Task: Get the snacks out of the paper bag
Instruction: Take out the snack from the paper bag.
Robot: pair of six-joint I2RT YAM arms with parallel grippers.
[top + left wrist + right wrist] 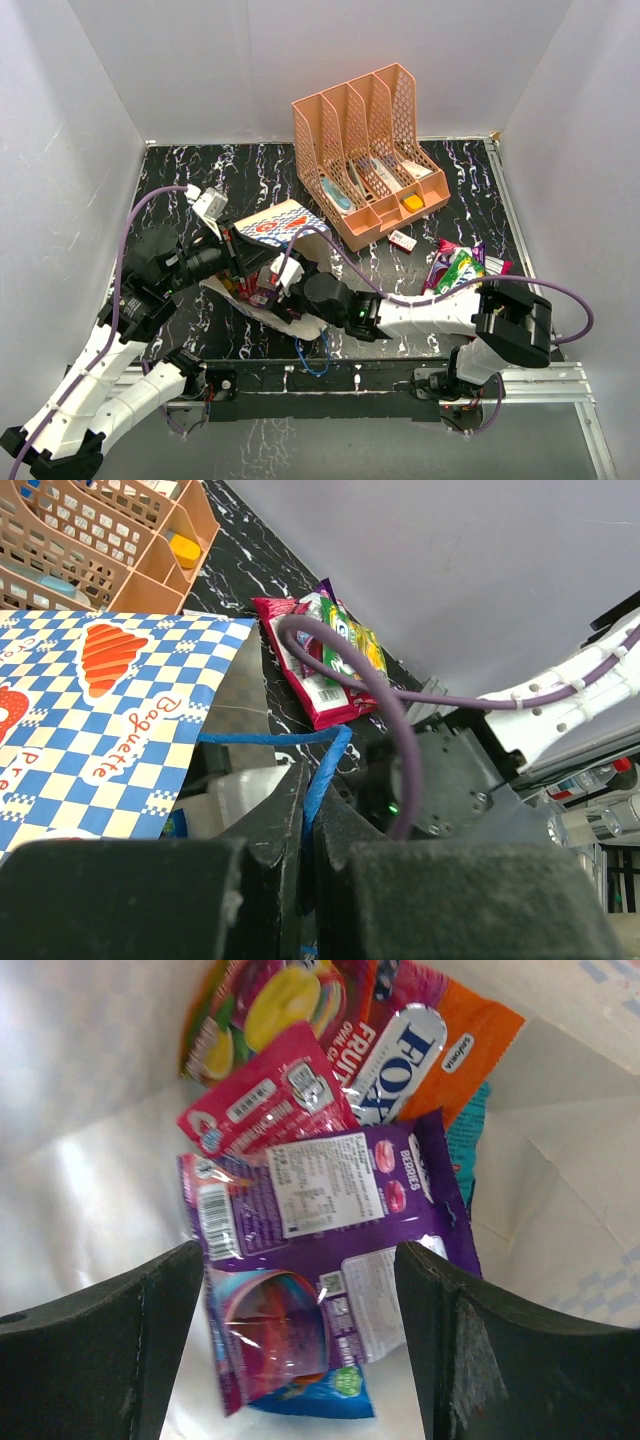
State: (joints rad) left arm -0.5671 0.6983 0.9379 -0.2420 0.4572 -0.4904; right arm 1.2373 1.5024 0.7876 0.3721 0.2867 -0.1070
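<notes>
We record the paper bag (283,222) lying on the table (180,170), left of centre. The left claw (308,810) is pinched tight on the bag's blue cord handle (325,770). The right claw (300,1300) is spread wide inside the bag, gripping nothing, with a purple packet (330,1210) between its fingers and other packets (400,1050) beyond. More snacks (455,268) lie on the table at right, near the peach organizer (370,150).

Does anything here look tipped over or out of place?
Yes: the paper bag lies on its side, not upright, its blue handle pinched by the left gripper. Snacks sit jumbled inside it, and a few packets lie loose on the table.
</notes>
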